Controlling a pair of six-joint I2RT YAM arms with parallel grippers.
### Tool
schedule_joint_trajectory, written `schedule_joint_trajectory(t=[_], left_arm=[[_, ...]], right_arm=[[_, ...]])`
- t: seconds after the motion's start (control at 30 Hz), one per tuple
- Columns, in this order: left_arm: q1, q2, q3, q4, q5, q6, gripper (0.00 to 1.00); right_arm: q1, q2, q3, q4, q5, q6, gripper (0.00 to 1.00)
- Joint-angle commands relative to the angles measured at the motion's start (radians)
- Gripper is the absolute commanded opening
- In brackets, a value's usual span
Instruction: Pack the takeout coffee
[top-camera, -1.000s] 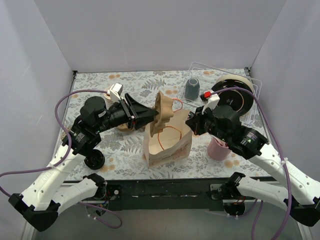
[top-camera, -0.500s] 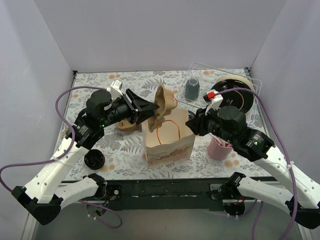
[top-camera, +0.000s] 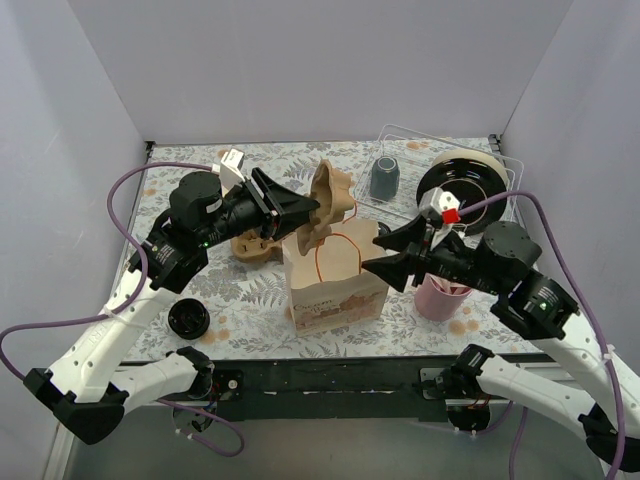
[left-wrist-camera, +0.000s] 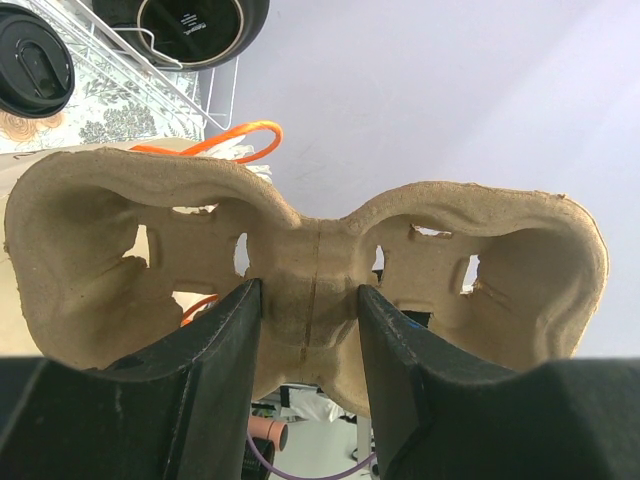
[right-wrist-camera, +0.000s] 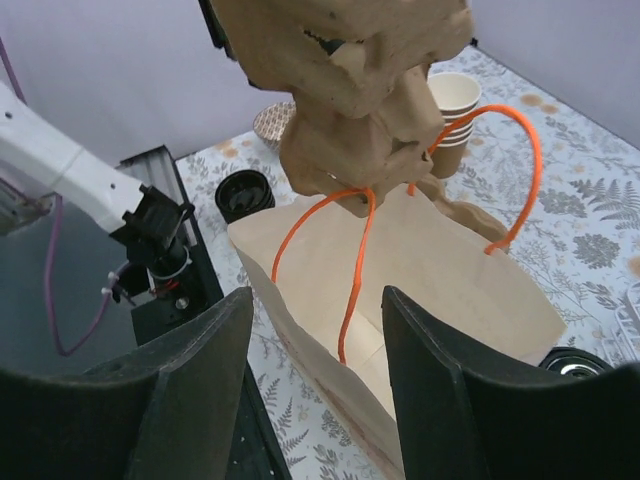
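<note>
The white lettering on the round black plate (left-wrist-camera: 190, 25) and the faint print low on the kraft paper bag (top-camera: 335, 290) are too small to read.

The takeout coffee (left-wrist-camera: 35, 65) shows only its black plastic lid, in the left wrist view. It stands on the floral tabletop (top-camera: 180, 170) beside the white wire dish rack.

Left gripper (left-wrist-camera: 308, 300): clamped on the centre ridge of the moulded pulp cup carrier (top-camera: 330, 195), held on edge over the bag mouth.

Right gripper (right-wrist-camera: 315, 300): jaws apart, empty, just beside the bag.

Nearby: grey mug (top-camera: 384, 178) in the rack, pink cup (top-camera: 438, 298), stacked cream paper cups (right-wrist-camera: 452, 110), round black object (top-camera: 188, 318).
</note>
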Motion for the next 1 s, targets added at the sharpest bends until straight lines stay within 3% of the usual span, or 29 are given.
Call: schedule_joint_trajectory(t=[0.0,0.27,0.33,0.4,0.5,0.63,0.97], left_arm=[[-0.004,-0.027,0.005,-0.014,-0.006,0.006,0.23],[-0.004,-0.027,-0.007,-0.005,0.005,-0.003,0.23],[-0.004,-0.032,-0.008,-0.007,0.005,-0.002,0.22],[-0.004,-0.041,-0.016,-0.005,0.003,-0.015,0.22],[-0.004,-0.050,-0.018,-0.010,0.000,-0.042,0.21],[-0.004,-0.056,-0.007,-0.026,-0.005,-0.071,0.19],[-0.019,-0.079,-0.045,-0.100,0.011,-0.115,0.16]], right_arm=[[0.003,0.082,-0.019,0.092,-0.118,-0.077,0.63],[0.003,0.169,-0.015,0.155,-0.192,-0.180,0.62],[0.003,0.161,-0.033,0.192,-0.215,-0.220,0.48],[0.003,0.138,-0.062,0.232,-0.219,-0.244,0.15],[0.003,0.080,-0.123,0.315,-0.259,-0.252,0.03],[0.003,0.018,-0.226,0.468,-0.316,-0.274,0.01],[0.004,-0.005,-0.257,0.508,-0.224,-0.281,0.01]])
